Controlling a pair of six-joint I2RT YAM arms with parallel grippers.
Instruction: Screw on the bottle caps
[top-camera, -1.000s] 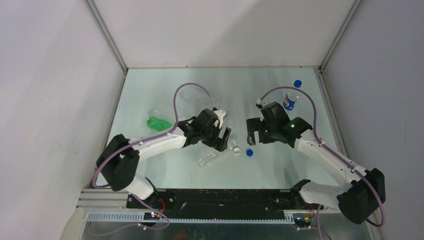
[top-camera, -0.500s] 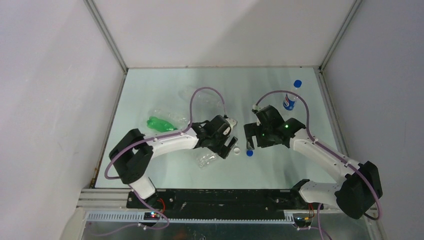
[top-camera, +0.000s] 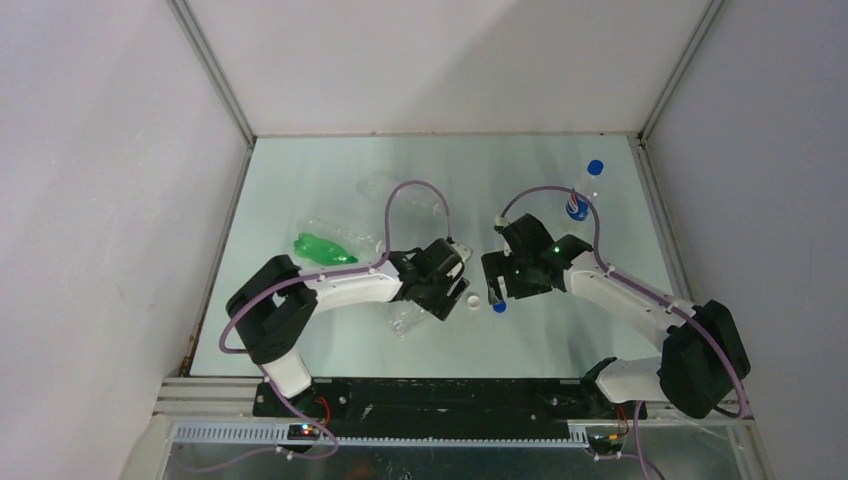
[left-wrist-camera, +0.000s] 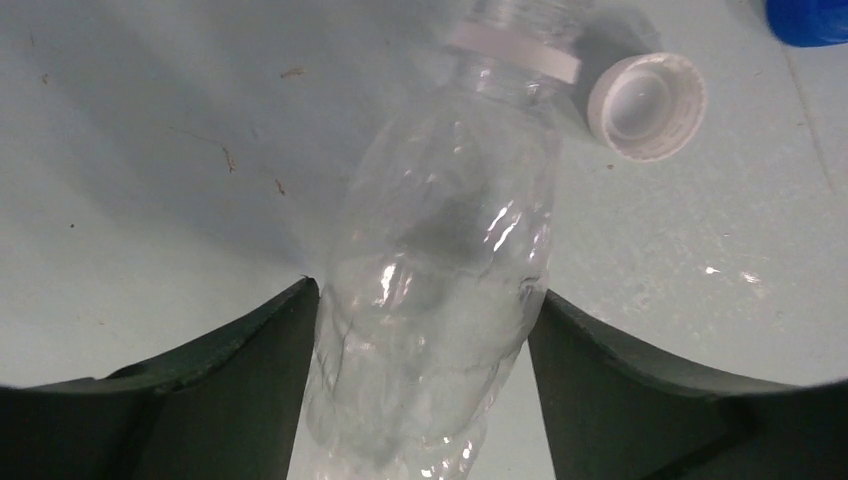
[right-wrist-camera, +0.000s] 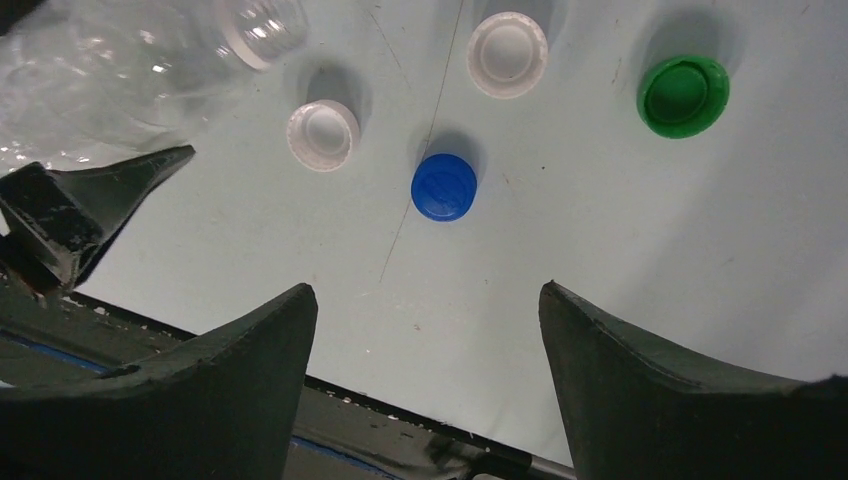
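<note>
My left gripper (left-wrist-camera: 422, 292) is open, and a clear bottle (left-wrist-camera: 440, 210) lies flat on the table (left-wrist-camera: 150, 150) between its fingers. The bottle has no cap on. A white cap (left-wrist-camera: 647, 105) sits just beside its mouth. My right gripper (right-wrist-camera: 428, 290) is open too and hangs over a blue cap (right-wrist-camera: 444, 187). I think this is the grabbing step. Next I must squeeze the bottle and pinch a cap.
</note>
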